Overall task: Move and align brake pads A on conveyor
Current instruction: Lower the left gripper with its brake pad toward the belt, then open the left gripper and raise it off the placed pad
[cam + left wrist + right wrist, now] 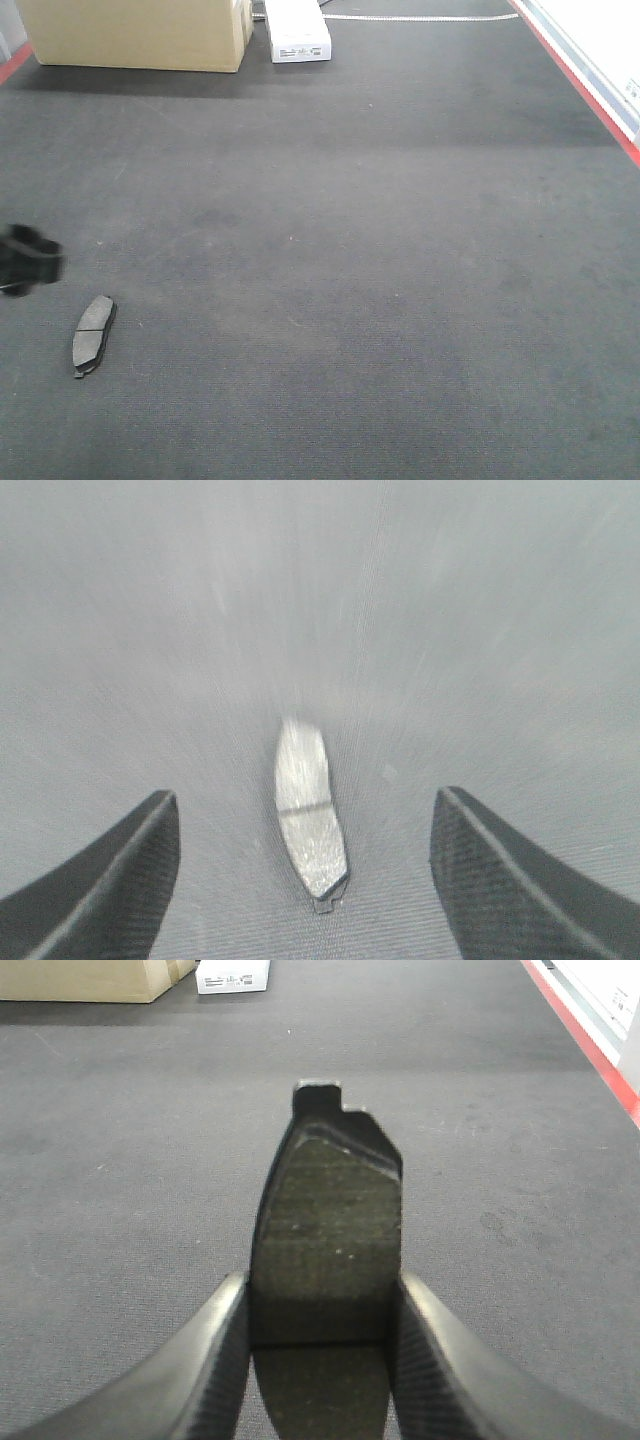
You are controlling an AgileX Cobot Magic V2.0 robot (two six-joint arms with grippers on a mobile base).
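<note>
Our right claw clamps a brake pad for placing. Our left claw gapes over a second pad

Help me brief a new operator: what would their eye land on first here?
A brake pad clamped in the right gripper fills the right wrist view. A second brake pad lies alone at the near left of the dark conveyor, framed by the open left gripper in its wrist view. A cardboard box sits at the far left.
</note>
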